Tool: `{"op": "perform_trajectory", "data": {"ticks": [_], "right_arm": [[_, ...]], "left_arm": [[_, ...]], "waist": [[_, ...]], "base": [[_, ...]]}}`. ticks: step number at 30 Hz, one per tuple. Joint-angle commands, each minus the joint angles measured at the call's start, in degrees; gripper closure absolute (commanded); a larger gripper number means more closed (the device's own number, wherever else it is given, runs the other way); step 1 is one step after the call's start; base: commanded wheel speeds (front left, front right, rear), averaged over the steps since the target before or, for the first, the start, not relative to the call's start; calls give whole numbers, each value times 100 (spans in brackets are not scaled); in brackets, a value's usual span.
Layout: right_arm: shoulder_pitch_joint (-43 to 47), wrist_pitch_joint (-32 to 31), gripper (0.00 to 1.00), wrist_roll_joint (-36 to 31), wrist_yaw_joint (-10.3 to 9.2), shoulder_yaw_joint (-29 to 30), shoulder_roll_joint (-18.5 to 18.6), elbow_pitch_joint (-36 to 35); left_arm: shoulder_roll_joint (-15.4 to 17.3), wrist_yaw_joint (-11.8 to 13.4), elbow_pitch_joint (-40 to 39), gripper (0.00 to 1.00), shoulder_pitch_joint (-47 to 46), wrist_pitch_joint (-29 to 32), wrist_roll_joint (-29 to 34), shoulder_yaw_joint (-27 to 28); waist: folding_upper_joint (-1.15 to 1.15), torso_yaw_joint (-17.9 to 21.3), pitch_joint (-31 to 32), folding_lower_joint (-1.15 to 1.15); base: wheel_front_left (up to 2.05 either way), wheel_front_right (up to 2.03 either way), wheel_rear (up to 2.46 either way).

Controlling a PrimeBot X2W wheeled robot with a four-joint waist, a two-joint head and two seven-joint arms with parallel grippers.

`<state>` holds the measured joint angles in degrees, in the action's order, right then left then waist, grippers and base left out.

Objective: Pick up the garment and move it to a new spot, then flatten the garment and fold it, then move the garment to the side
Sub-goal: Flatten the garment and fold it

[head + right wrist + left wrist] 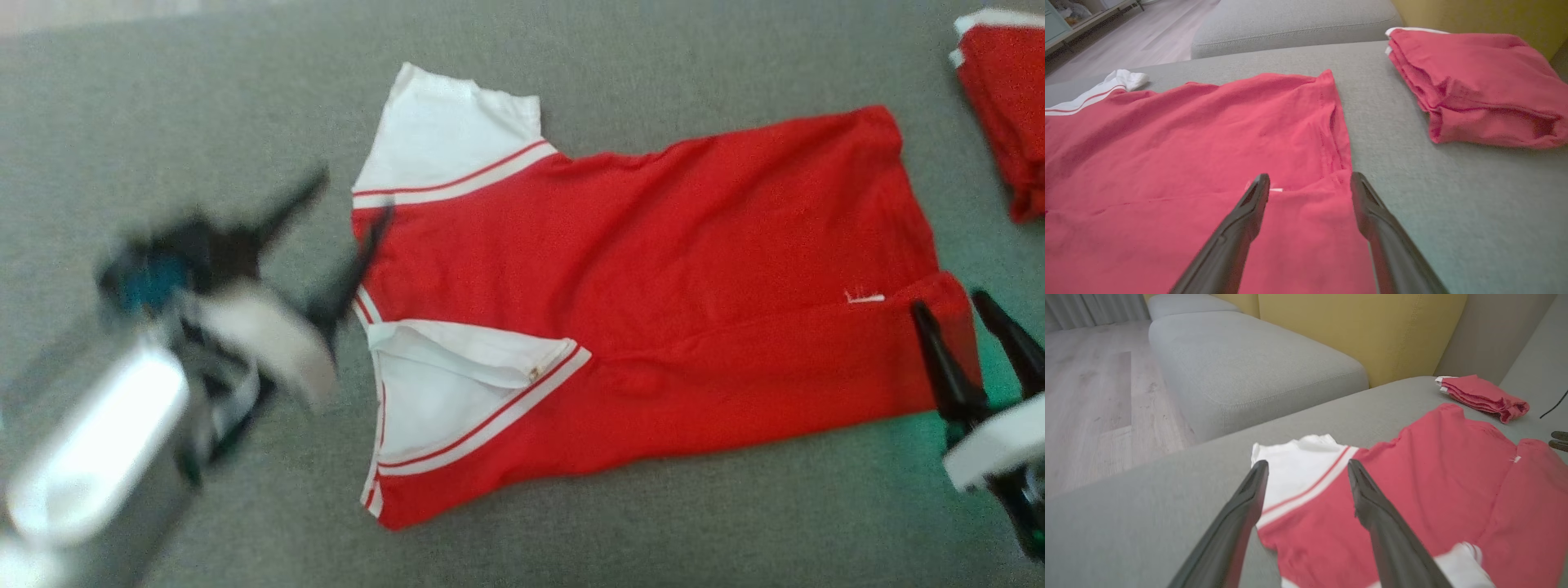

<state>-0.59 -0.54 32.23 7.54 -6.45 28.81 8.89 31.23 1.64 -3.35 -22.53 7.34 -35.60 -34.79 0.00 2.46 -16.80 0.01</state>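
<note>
The garment point(653, 269) is a red shirt with white, red-striped sleeves, spread on the grey couch seat point(163, 98) with its near long edge folded over the body. My left gripper point(353, 196), blurred, hovers open at the collar end beside the far white sleeve point(441, 131), holding nothing. In the left wrist view its fingers point(1249, 506) straddle that sleeve point(1298, 469). My right gripper point(949, 302) stands open over the hem corner of the folded-over flap, empty. In the right wrist view the gripper point(1309, 176) is just above the red cloth point(1208, 134).
A second red garment point(1004, 106), folded, lies at the far right of the seat point(1474, 81). A yellow backrest point(1351, 326) and another grey cushion point(1249, 363) stand beyond. Wooden floor point(1086, 396) lies past the seat's edge. A black cable point(1553, 404) runs at the right.
</note>
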Motion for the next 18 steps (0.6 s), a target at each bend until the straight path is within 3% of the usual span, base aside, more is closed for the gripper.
{"op": "perform_trajectory", "data": {"ticks": [1, 3, 4, 6, 12, 18], "right_arm": [[-240, -27, 0, -76, -5, -70, 115, -260], [-432, -90, 0, -128, -5, -192, 79, -371], [-651, -116, 0, -157, -5, -333, 50, -425], [-861, -102, 0, -189, -5, -487, 27, -440], [-1298, 101, 0, -161, -5, -853, -115, -292], [-1456, 362, 0, -115, -5, -1019, -203, -5]], "left_arm": [[257, -203, 8, 0, -737, 339, -9, 237], [249, -483, 331, 0, -1535, 839, -104, 220], [239, -661, 757, 0, -2234, 1378, -238, 168], [256, -769, 1224, 0, -2798, 1966, -406, 81], [357, -874, 2222, 0, -3897, 3139, -759, -76], [692, -897, 2834, 0, -4244, 3646, -754, -251]], "waist": [[0, 84, -303, -1], [0, 215, -496, -1], [0, 389, -647, -1], [0, 577, -772, -1], [0, 1137, -1119, -1], [0, 1545, -1314, -1]], "base": [[0, 0, 0], [0, 0, 0], [0, 0, 0], [0, 0, 0], [0, 0, 0], [0, 0, 0]]}}
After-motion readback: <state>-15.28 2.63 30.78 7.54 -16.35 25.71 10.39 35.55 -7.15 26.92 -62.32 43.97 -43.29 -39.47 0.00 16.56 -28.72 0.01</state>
